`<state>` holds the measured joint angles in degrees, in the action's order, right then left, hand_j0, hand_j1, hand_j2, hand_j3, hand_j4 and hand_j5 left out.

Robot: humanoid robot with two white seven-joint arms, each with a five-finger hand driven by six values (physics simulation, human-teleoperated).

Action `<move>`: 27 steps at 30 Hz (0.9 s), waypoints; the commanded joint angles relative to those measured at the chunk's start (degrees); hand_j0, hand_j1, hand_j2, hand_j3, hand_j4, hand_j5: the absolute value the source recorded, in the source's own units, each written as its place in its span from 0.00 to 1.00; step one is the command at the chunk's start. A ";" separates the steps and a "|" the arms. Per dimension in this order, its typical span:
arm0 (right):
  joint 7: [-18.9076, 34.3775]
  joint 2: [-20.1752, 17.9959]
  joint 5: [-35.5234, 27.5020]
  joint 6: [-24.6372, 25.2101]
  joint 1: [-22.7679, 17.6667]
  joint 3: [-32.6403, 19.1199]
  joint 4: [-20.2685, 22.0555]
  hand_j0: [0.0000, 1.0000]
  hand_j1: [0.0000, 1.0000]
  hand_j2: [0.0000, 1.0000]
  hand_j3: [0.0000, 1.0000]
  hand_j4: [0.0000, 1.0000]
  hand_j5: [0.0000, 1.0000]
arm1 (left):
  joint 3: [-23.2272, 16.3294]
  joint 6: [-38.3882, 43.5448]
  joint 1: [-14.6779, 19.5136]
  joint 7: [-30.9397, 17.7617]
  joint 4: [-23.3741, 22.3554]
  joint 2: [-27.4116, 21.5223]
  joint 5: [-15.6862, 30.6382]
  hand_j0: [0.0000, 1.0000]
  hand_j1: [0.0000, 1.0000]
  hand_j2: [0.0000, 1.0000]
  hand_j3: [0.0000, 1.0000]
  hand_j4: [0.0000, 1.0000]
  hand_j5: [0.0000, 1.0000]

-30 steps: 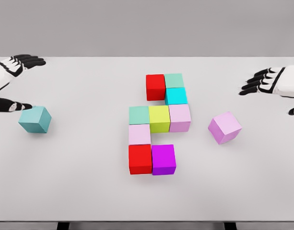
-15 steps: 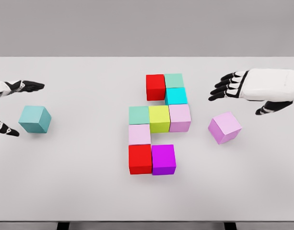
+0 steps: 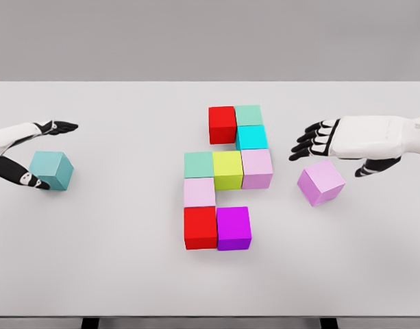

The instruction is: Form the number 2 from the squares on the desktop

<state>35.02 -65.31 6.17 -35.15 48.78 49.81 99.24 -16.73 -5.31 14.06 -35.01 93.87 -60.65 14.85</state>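
Observation:
Several coloured cubes sit joined mid-table: a red cube and green cube on top, a cyan cube below, then a green, yellow and pink row, a pale pink cube, and a red and magenta cube at the bottom. A loose teal cube lies far left; my left hand brackets it, thumb by its near left side, fingers spread above. A loose pink cube lies at the right; my right hand hovers open just above it.
The white table stretches wide, with its front edge near the bottom of the view and a grey wall behind.
My right hand has moved left and down over the loose pink cube. My left hand has closed in around the teal cube. No cube has shifted.

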 commanded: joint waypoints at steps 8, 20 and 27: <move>-0.02 -0.08 -6.96 6.67 -0.09 2.22 -2.38 1.00 1.00 1.00 1.00 1.00 1.00 | -0.32 -0.14 0.00 0.01 -3.61 1.85 -6.50 1.00 1.00 1.00 1.00 1.00 1.00; -0.02 1.85 -12.77 33.92 -1.41 5.12 -3.87 1.00 1.00 1.00 1.00 1.00 1.00 | -0.23 -0.14 0.35 0.01 -9.23 5.63 -13.36 1.00 1.00 1.00 1.00 1.00 1.00; -0.02 7.04 -12.77 41.66 -1.76 7.14 -4.14 1.00 1.00 1.00 1.00 1.00 1.00 | 0.12 -0.05 1.23 0.01 -10.38 7.04 -13.89 0.98 0.98 0.98 0.98 0.98 0.98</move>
<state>35.01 -59.86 -6.42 4.31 46.93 56.44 95.10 -16.75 -5.37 15.55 -35.01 83.90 -53.91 0.94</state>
